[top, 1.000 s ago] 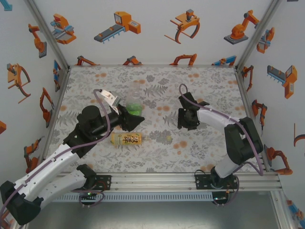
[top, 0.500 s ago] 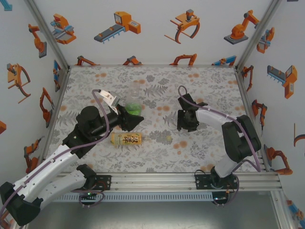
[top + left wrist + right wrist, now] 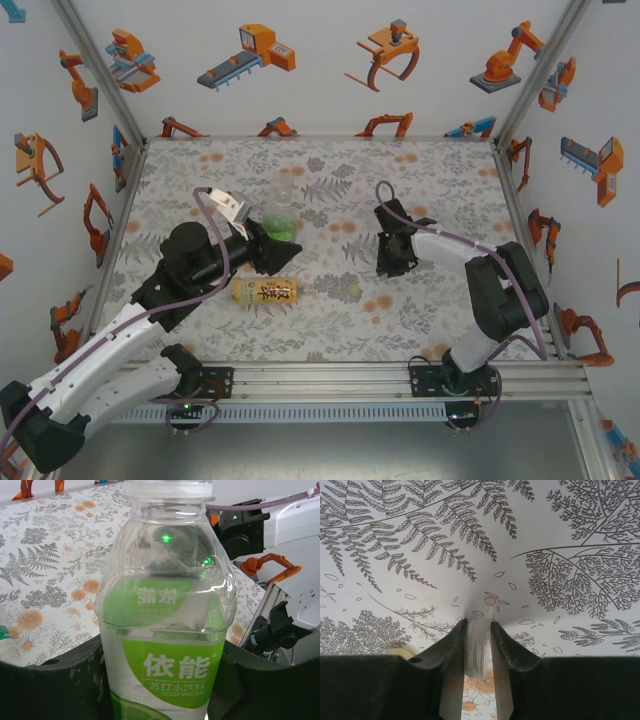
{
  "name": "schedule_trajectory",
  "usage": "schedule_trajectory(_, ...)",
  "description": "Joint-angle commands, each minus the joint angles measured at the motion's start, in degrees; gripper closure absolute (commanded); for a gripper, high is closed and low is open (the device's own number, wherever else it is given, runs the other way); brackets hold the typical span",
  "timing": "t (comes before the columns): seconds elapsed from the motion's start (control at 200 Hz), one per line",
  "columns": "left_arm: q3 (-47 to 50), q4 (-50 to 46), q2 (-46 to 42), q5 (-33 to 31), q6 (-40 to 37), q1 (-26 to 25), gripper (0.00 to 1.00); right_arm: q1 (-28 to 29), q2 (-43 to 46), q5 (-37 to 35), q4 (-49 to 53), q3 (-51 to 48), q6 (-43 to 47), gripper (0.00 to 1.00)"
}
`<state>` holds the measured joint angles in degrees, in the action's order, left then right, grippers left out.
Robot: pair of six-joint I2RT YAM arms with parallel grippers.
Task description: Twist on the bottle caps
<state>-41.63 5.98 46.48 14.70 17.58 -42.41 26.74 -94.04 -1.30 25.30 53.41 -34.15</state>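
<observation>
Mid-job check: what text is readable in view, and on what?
"依能": green-label bottle, big white characters.
"苏打水饮料": same label, underneath.
"SODA WATER": same label, lowest line.
Mirrored characters showing through that bottle: "依能" again, reversed.
Amber bottle: dark writing, too small to read.

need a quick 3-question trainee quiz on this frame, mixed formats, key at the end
1. Short answer: is the amber plastic bottle with a yellow label standing or lying on the floral-print table?
2. Multiple choice: what does the left end effector grip?
A. the amber bottle
B. the clear plastic bottle with a green label
C. nothing
3. True or false: the right end effector is shut on a small white ridged plastic cap, held on edge between its fingers.

Key: 1. lying on its side; 2. B; 3. true
</observation>
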Motion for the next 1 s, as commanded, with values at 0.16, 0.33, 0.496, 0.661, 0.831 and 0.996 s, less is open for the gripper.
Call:
schedule_trajectory(0.16,-1.13,1.07,-0.73,-0.28,-0.44,-0.40,1.00,-0.31,0.62,8.19,-7.79,-1.10,-4.48,0.73)
schedule_trajectory(0.33,-1.43,0.13,-1.15,-0.52,-0.62,-0.39,1.00,-1.94,0.09,13.73,-16.52,-4.66,-8.33,0.72)
schedule_trajectory(0.496,-1.53,-0.33,-1.43,-0.49,-0.58,-0.42,1.00,-5.48,0.14,17.52,-22.86,-10.03,-12.03,0.73)
schedule_trajectory(0.661,-1.62,-0.29,-1.55,-0.71,-0.33,-0.53,1.00,-8.81,2.82,19.19,-25.79,-14.89,-13.15,0.72)
schedule_trajectory(0.831,-1.73,0.58,-0.92,-0.55,0.32,-0.60,1.00,-11.28,5.08,20.69,-26.93,-17.55,-13.33,0.70)
schedule_trajectory(0.996,-2.02,0.66,-0.53,-0.53,0.52,-0.74,1.00,-13.31,5.90,25.78,-34.81,-21.16,-15.56,0.75)
